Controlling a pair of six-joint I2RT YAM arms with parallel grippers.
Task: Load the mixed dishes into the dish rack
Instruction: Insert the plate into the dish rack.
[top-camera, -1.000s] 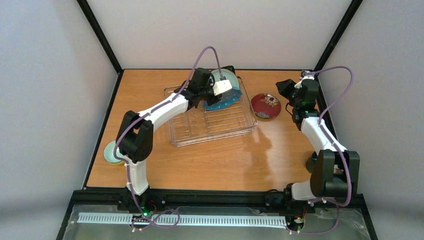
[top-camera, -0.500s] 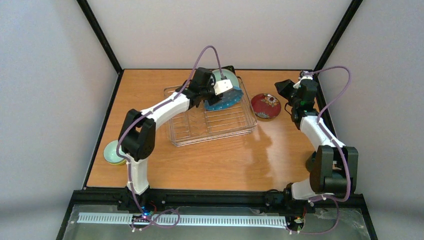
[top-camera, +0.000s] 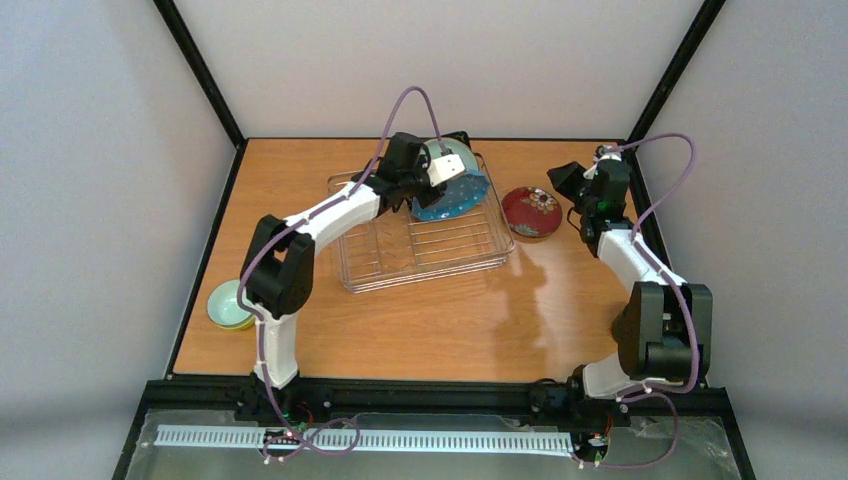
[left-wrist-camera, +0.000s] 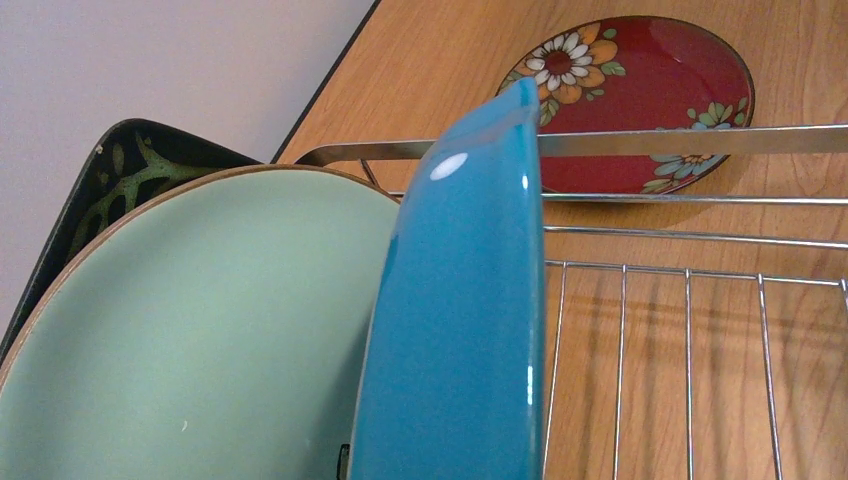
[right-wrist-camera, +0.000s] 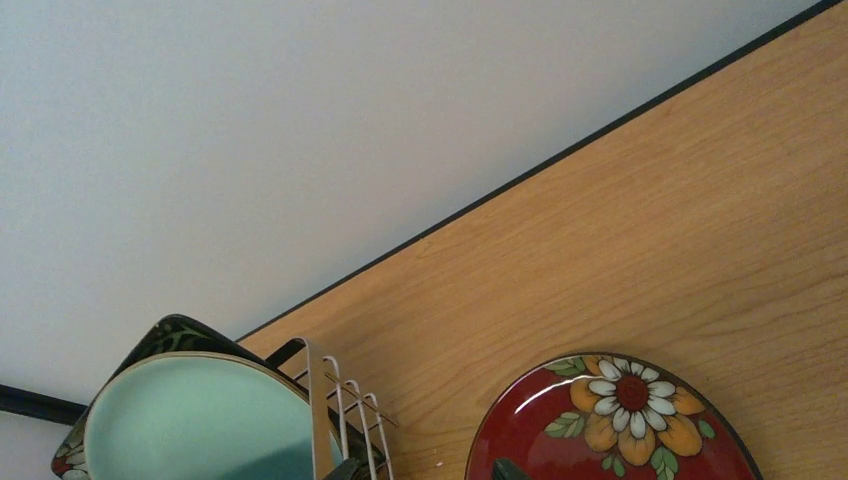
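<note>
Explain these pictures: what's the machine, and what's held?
Two robot arms stand side by side. The wide picture looks down from above and behind them; the other two come from a camera on each wrist. On the table sits a wire dish rack, with a black square plate and a pale mint plate standing at its far end. The left gripper holds a blue dotted plate on edge beside them. The right gripper is open and empty, near a small red floral plate beside the rack. A mint bowl sits at the left edge.
</note>
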